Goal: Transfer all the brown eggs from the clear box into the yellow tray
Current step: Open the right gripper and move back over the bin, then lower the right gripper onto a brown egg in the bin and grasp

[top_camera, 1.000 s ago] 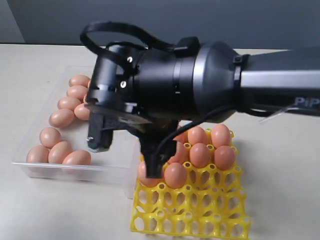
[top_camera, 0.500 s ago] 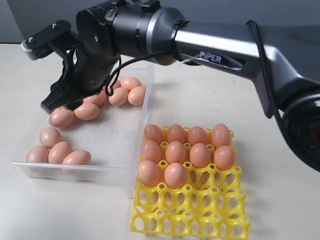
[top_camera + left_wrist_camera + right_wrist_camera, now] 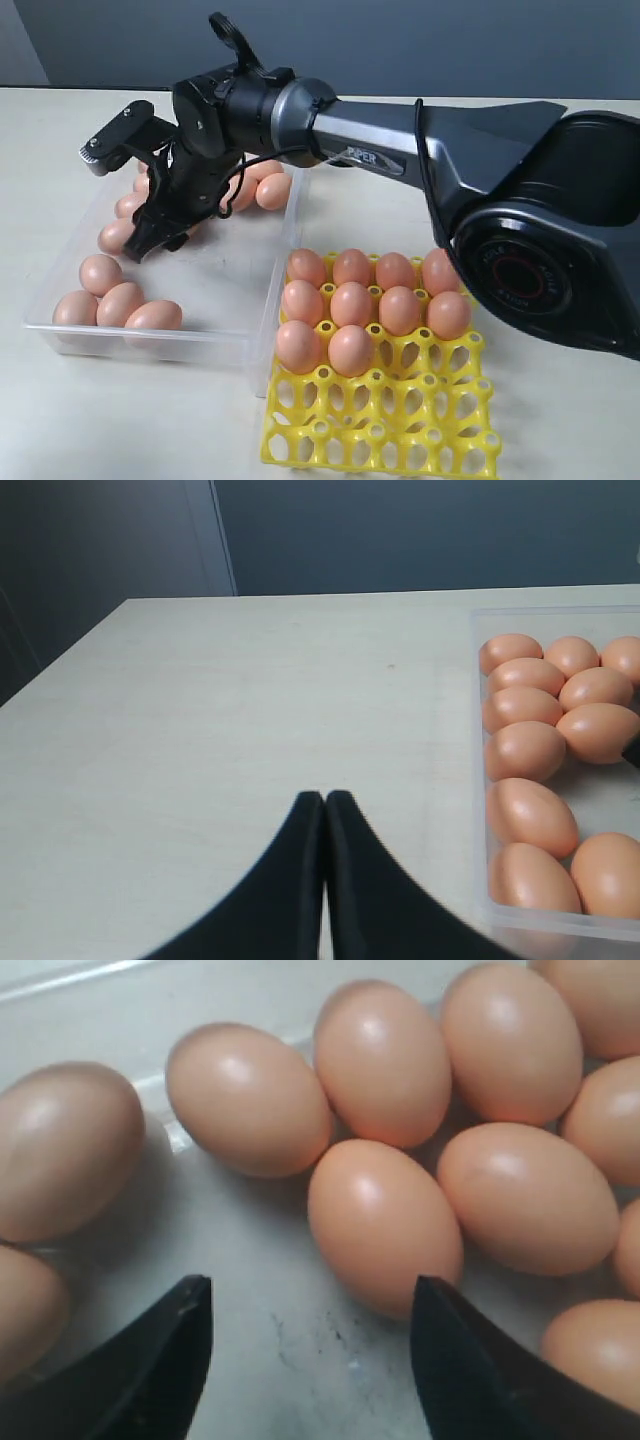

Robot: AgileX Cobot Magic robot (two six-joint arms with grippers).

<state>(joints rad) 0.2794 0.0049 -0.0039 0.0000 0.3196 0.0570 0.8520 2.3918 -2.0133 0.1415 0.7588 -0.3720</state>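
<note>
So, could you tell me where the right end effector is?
In the exterior view the right end effector sits on the left, open over the far end of the clear box, just above the brown eggs there.

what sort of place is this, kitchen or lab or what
Likely a robotics lab bench, not a kitchen: a pale tabletop before a plain dark wall, and a robot arm reaching over a clear box of brown eggs beside a yellow tray.

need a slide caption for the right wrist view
Open right gripper poised over a cluster of brown eggs in the clear box, nothing held.
</note>
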